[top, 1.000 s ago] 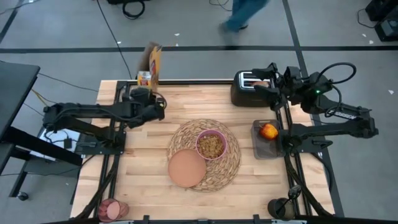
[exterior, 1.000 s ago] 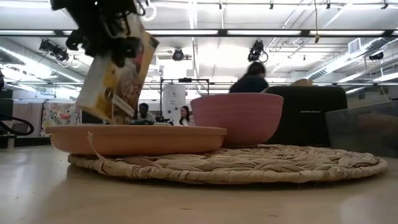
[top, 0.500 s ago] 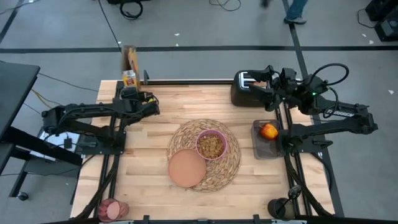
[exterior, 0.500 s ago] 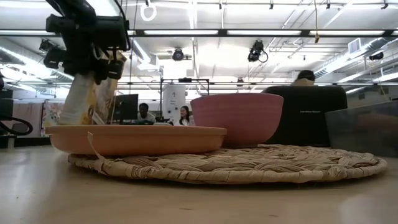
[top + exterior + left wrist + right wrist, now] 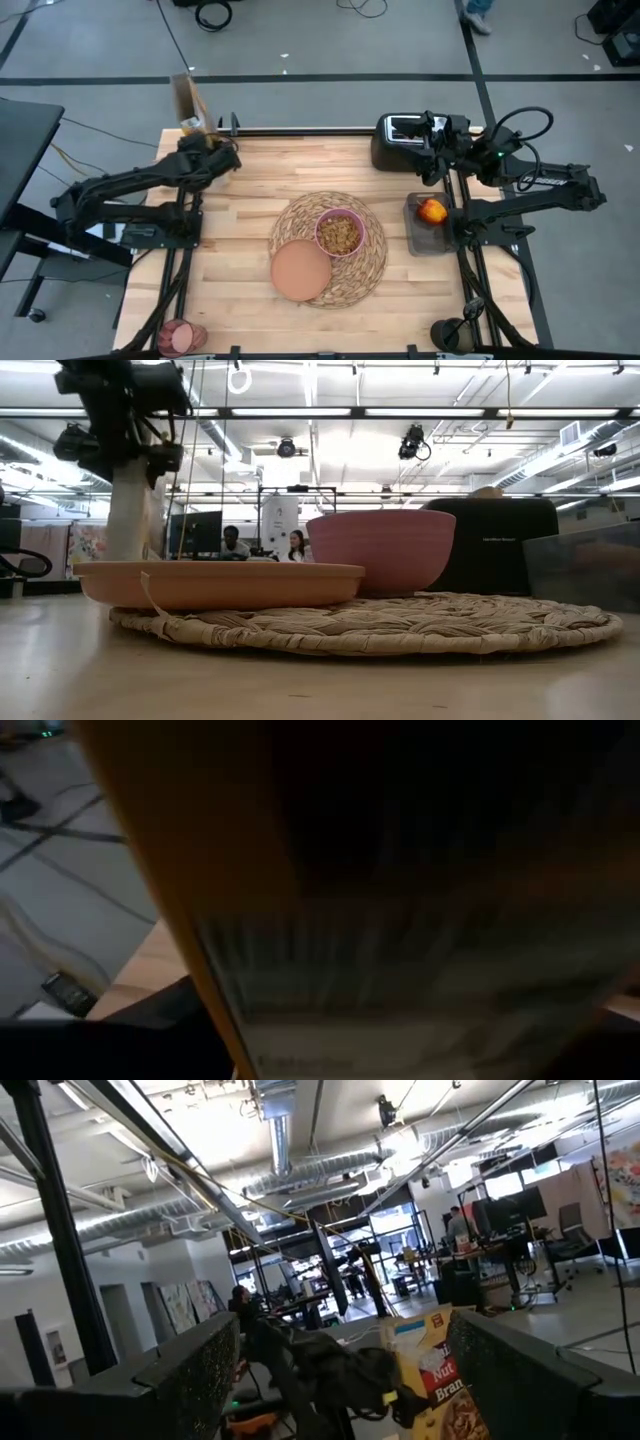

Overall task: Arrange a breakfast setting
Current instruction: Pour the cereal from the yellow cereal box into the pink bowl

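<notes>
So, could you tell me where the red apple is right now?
In the high view, the red apple sits in a dark tray on the table's right side, beside the woven placemat.

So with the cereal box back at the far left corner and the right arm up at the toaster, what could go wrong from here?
1. The cereal box stands at the table's far left edge, with the left gripper right at it; a nudge on withdrawal might tip it off.
2. The right gripper hovers open by the toaster; a misjudged reach could shove the toaster.
3. The pink bowl is full of cereal; an arm crossing low could spill it onto the woven placemat.
</notes>
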`<state>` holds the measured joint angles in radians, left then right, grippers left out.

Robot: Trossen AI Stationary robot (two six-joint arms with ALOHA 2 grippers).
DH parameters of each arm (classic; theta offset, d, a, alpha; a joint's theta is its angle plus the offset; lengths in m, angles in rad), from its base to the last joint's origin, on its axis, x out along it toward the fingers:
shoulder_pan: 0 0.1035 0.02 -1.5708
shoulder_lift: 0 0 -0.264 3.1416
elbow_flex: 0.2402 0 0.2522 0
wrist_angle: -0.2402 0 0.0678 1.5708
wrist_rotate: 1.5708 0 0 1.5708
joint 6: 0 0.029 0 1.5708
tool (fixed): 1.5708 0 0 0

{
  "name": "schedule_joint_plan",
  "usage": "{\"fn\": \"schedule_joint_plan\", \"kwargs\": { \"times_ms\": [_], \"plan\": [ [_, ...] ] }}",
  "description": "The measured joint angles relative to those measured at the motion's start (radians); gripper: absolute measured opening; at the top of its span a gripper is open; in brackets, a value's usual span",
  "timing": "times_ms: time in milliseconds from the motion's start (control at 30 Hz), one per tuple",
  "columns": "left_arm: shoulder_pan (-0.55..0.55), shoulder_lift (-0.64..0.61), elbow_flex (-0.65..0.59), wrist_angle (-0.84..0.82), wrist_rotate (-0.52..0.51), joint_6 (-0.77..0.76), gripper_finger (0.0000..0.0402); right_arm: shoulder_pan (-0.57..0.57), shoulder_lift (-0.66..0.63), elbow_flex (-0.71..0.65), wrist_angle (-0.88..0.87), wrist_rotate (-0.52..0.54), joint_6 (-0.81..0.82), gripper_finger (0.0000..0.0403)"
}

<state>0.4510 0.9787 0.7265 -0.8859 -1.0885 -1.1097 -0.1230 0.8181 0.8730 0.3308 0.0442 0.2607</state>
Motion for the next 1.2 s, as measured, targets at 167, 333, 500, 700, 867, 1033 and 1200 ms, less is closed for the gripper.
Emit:
{"fn": "schedule_joint_plan", "kwargs": {
  "times_ms": [167,333,500,700,867,1033,1200],
  "plan": [
    [0.0,-0.084,0.0,0.029,0.092,0.096,0.0315,0.0,0.0,0.0,-0.009,-0.006,-0.012,0.0358],
    [-0.017,-0.143,0.004,0.047,0.219,0.132,0.0316,0.0,0.0,0.0,-0.025,-0.01,-0.026,0.0358],
    [-0.029,-0.157,0.074,-0.046,0.305,0.127,0.0316,0.0,-0.006,0.0,-0.047,-0.024,-0.012,0.0358],
    [-0.029,-0.155,0.2,-0.185,0.377,0.126,0.0316,0.0,-0.01,0.0,-0.08,-0.045,0.009,0.0358],
    [-0.03,-0.155,0.315,-0.301,0.509,0.131,0.0316,-0.002,-0.023,0.0,-0.23,-0.04,0.05,0.0358],
    [-0.03,-0.155,0.426,-0.405,0.575,0.129,0.0316,-0.003,-0.029,0.0,-0.399,-0.037,0.054,0.0358],
    [-0.03,-0.155,0.518,-0.474,0.67,0.129,0.0316,-0.003,-0.027,0.033,-0.573,-0.02,0.051,0.0355]
  ]
}}
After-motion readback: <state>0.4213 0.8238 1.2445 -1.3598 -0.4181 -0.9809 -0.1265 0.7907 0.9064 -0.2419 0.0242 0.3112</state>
